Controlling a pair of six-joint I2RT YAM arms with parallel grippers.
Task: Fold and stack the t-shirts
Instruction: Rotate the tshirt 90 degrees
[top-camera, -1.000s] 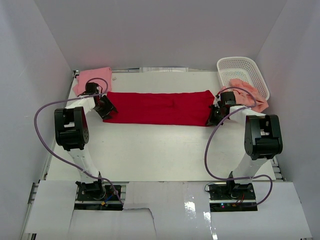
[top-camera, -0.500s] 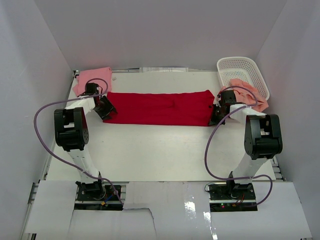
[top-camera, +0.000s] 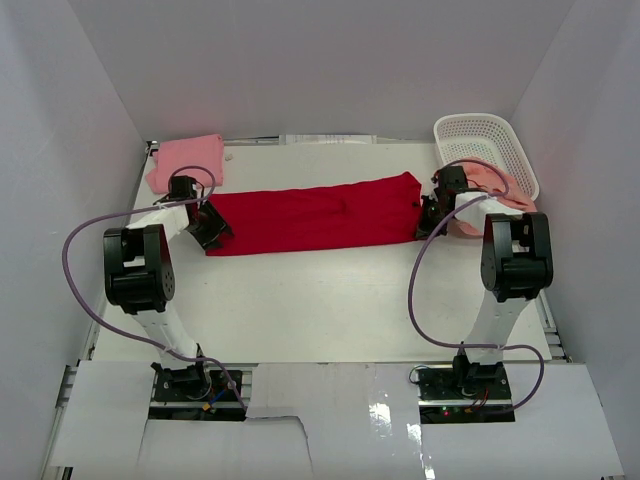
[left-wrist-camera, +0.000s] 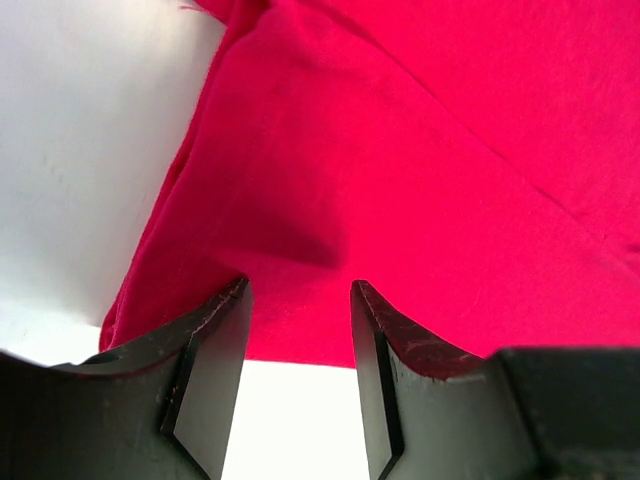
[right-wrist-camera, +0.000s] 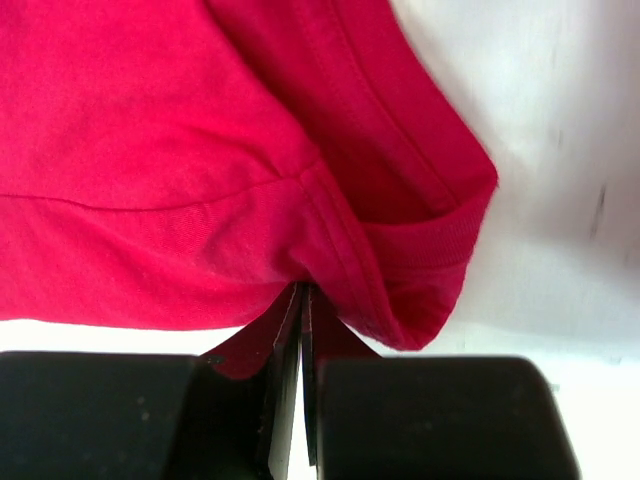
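Bright red cloth t-shirt is lying as a long folded strip across the far half of the white desk. It's running left to right, with the right end sitting a bit farther back than the left. The near half of the desk is lying open in front of it, and white walls are closing in on the left, right and back.

Light pink cloth t-shirt is lying flat in the far-left corner, just behind the left arm's wrist. White plastic lattice basket is sitting in the far-right corner. Salmon-peach cloth t-shirt is hanging over its near rim, right beside the right arm.

Both arms are reaching forward with elbows raised, wrists angling down and inward to the strip's two ends.

Left gripper is standing with fingers apart, roughly half spread, tips at the strip's near-left edge. Cloth is crossing the gap at the tips but isn't pinched. Right gripper is pressing its fingers together on a fold of the strip by a hemmed edge at the right end, with cloth bunching at the tips.
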